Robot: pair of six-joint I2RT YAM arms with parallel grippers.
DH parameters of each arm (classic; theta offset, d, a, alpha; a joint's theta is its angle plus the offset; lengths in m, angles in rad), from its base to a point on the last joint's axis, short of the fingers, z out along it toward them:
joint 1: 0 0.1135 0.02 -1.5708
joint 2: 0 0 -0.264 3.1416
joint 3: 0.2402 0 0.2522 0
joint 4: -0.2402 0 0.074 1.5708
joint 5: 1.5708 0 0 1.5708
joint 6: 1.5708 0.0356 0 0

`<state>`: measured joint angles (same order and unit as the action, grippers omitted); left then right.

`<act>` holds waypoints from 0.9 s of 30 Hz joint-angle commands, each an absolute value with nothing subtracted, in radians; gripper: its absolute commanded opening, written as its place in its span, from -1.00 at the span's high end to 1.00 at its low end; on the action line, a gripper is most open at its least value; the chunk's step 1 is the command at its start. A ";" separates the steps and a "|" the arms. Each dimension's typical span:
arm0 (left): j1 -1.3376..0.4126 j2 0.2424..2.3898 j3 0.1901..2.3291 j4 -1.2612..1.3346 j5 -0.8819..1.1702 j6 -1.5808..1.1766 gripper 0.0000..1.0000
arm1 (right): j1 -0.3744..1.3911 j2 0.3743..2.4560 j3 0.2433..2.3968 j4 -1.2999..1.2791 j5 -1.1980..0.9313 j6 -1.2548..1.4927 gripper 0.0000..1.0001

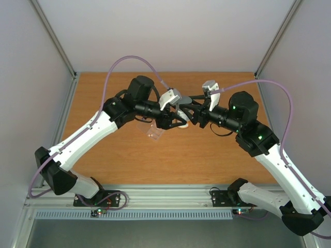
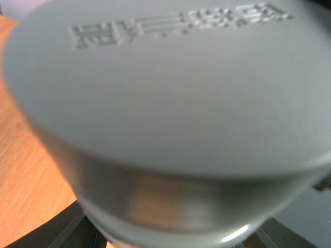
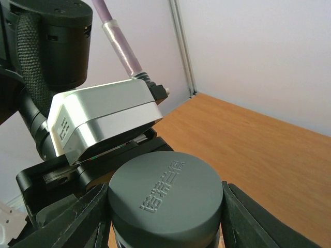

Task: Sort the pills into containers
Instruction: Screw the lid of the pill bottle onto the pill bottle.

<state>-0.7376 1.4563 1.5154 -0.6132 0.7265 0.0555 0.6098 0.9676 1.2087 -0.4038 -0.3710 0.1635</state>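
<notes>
Fingers (image 3: 77,219) of right gripper (image 3: 165,222) half open, clamped on either flank of grey cap (image 3: 165,191), pads touching its sides. Cap top has a row of raised Chinese-type characters, not legible; left wrist view shows the same cap very close with blurred blocky embossing near its top edge. Cap round, matte, flat-topped, with a glossy lighter band under its rim. Left gripper (image 1: 173,123) meets the right one mid-table; its fingers (image 2: 46,232) are only dark edges beneath the cap, grip cannot be told. Silver camera housing (image 3: 103,119) sits just behind the cap, side marking unreadable. Clear pill box (image 1: 154,132) lies on wooden table (image 1: 207,160) below the left gripper. Pills not discernible.
</notes>
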 commanded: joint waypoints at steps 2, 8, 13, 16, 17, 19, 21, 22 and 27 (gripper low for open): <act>-0.722 1.400 1.515 -0.383 0.593 -0.018 0.99 | 0.618 0.960 1.174 -0.519 -0.357 0.210 0.69; -0.751 1.428 1.547 -0.375 0.469 -0.043 0.99 | 0.729 0.990 1.149 -0.492 -0.172 0.247 0.70; -0.760 1.446 1.586 -0.391 0.424 -0.044 0.99 | 0.779 1.005 1.135 -0.482 -0.088 0.245 0.71; -0.759 1.466 1.625 -0.424 0.415 -0.038 0.99 | 0.805 1.005 1.125 -0.482 -0.054 0.230 0.72; -0.761 1.468 1.628 -0.427 0.417 -0.035 0.99 | 0.810 1.004 1.123 -0.483 -0.044 0.225 0.71; -0.759 1.469 1.633 -0.428 0.419 -0.031 0.99 | 0.827 1.004 1.121 -0.491 -0.011 0.213 0.71; -0.759 1.473 1.646 -0.432 0.416 -0.033 0.99 | 0.842 1.002 1.116 -0.497 0.034 0.205 0.71; -0.759 1.476 1.653 -0.434 0.418 -0.039 0.99 | 0.852 1.003 1.113 -0.497 0.054 0.205 0.71; -0.760 1.502 1.691 -0.449 0.430 -0.052 0.99 | 0.928 1.040 1.135 -0.527 0.180 0.209 0.72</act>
